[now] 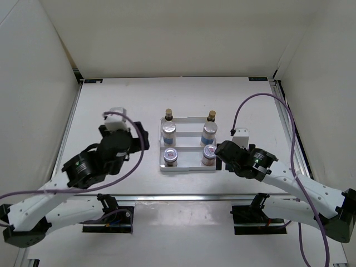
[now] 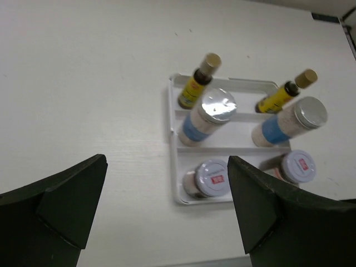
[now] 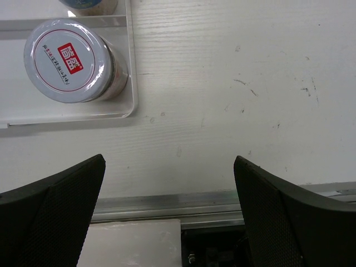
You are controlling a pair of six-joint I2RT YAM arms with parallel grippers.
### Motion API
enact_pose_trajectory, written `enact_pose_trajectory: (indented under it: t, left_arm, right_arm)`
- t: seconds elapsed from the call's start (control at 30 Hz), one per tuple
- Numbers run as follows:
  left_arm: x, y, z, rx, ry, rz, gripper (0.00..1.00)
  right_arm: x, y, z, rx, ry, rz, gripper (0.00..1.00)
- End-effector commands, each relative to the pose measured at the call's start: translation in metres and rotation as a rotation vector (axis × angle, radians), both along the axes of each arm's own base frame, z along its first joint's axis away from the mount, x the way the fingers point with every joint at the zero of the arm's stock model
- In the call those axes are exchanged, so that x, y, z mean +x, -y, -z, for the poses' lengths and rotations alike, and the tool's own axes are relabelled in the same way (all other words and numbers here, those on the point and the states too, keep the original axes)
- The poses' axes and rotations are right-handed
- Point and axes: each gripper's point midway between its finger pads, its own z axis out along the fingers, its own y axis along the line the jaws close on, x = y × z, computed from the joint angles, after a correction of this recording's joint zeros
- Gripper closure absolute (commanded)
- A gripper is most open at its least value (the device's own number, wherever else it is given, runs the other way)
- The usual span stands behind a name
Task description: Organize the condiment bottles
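Note:
All six condiment bottles stand in the white ridged tray [image 1: 189, 168]. Two slim brown bottles [image 1: 168, 115] [image 1: 211, 115] are in the far row. Two whitish silver-lidded cylinders [image 1: 168, 131] [image 1: 209, 132] are in the middle row. Two squat red-marked jars [image 1: 170, 157] [image 1: 209, 155] are in the near row. My left gripper [image 1: 141, 136] is open and empty, left of the tray; its wrist view shows it [image 2: 167, 222] above bare table beside the tray [image 2: 173, 146]. My right gripper [image 1: 222, 150] is open and empty, just right of the near-right jar [image 3: 69, 61].
White walls enclose the table on three sides. A metal rail [image 3: 167, 203] runs along the table's near edge, below my right gripper. The tray's right rim [image 3: 131, 67] lies close to my right fingers. Purple cables loop from both wrists.

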Motion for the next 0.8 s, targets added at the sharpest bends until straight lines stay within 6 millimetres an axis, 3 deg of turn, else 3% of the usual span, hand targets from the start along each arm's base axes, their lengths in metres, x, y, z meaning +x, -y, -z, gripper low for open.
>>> enact_pose_trajectory:
  t: [0.0,0.03,0.07,0.1,0.17,0.37,0.77]
  left_arm:
    - [-0.007,-0.055,0.013,0.167,0.077,-0.091,0.00]
    - [-0.014,-0.071,0.011,0.132,0.109,-0.119,0.00]
    - [-0.016,-0.080,0.016,0.133,0.118,-0.138,0.00]
    - [-0.019,-0.086,0.035,0.171,0.108,-0.144,0.00]
    - [-0.026,-0.098,0.042,0.122,0.135,-0.149,0.00]
    - [-0.035,-0.114,0.027,0.005,0.226,-0.156,0.00]
    - [-0.033,-0.112,0.029,0.028,0.226,-0.151,0.00]
  right_arm:
    - [0.007,-0.007,-0.013,0.036,0.050,-0.004,0.00]
    - [0.007,-0.007,-0.013,0.036,0.050,-0.004,0.00]
    - [0.008,-0.008,-0.013,0.044,0.055,-0.004,0.00]
    - [0.008,-0.008,-0.013,0.038,0.055,-0.011,0.00]
    - [0.008,-0.008,-0.013,0.038,0.055,-0.011,0.00]
    - [0.009,-0.011,-0.012,0.041,0.047,-0.015,0.00]
    - [0.007,-0.014,-0.013,0.056,0.044,-0.033,0.00]
